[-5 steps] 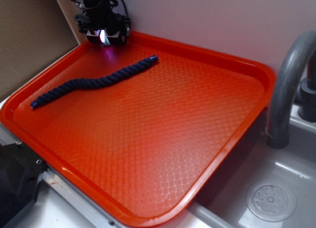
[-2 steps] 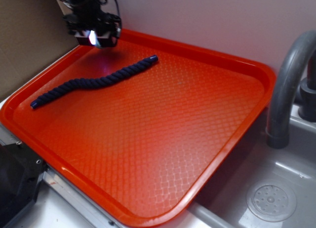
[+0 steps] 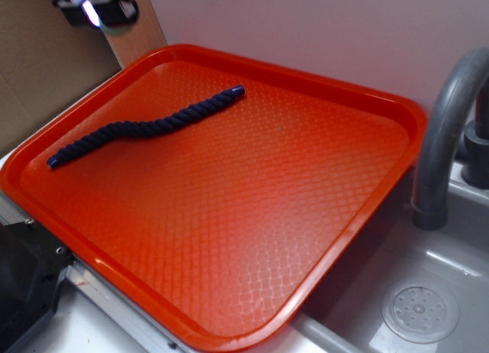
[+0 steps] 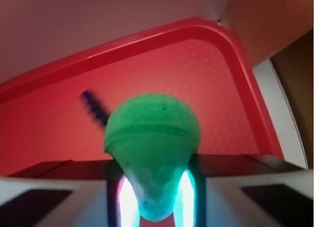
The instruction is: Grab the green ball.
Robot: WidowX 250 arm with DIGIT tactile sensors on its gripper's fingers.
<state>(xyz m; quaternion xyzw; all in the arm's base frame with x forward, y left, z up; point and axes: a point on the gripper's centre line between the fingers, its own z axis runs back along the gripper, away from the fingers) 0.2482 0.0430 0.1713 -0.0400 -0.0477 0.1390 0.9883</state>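
Note:
The green ball [image 4: 151, 133] fills the middle of the wrist view, squeezed between the fingers of my gripper [image 4: 153, 187], which is shut on it and lit by the glowing pads. In the exterior view my gripper [image 3: 92, 13] hangs high at the top left corner, above and outside the tray's far left corner; the ball itself is not discernible there. Below lies the orange-red tray [image 3: 397, 108], also seen as a red rim in the wrist view [image 4: 235, 55].
A long dark blue twisted rope [image 3: 145, 127] lies across the tray's left half, its end visible in the wrist view [image 4: 94, 108]. A grey faucet [image 3: 443, 131] and sink drain [image 3: 419, 311] are at the right. A cardboard panel [image 3: 46, 70] stands at the left.
My gripper has risen from the tray's far left corner and moved left and up, out past the tray rim. The rope has not moved.

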